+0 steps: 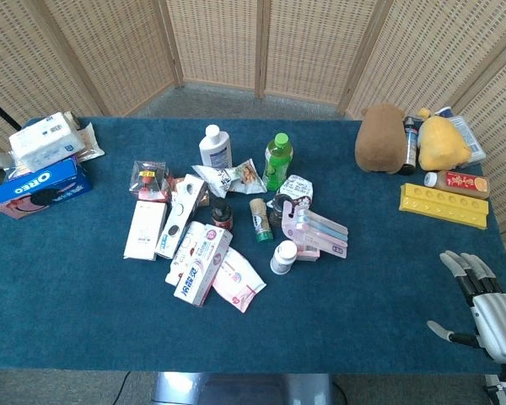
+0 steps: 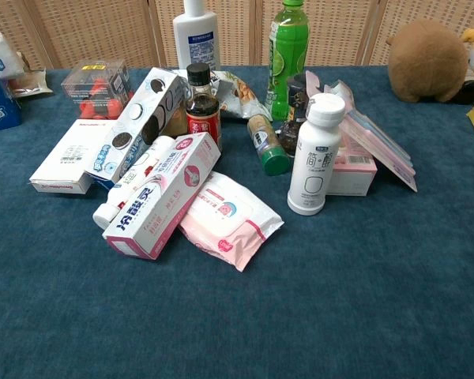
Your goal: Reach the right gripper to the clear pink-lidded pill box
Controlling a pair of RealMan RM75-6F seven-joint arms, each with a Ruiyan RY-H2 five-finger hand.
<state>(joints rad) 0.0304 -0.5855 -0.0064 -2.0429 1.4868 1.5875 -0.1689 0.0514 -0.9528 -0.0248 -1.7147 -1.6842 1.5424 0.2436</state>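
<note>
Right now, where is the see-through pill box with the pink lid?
In the head view the clear pink-lidded pill box lies near the table's middle, right of the small white bottle, below the green drink bottle.

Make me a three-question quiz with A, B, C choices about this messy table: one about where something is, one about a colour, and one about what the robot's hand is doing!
1. Where is the brown plush toy?
A. far right part of the table
B. beside the Oreo box
C. on the floor

2. What colour is the tall drink bottle?
A. red
B. green
C. black

3. What is the right hand doing?
A. holding a bottle
B. empty, fingers apart
C. pressing the yellow tray

Answers: 1 A, it sits far right. 2 B, bottle and cap are green. 3 B, nothing is in it.
</note>
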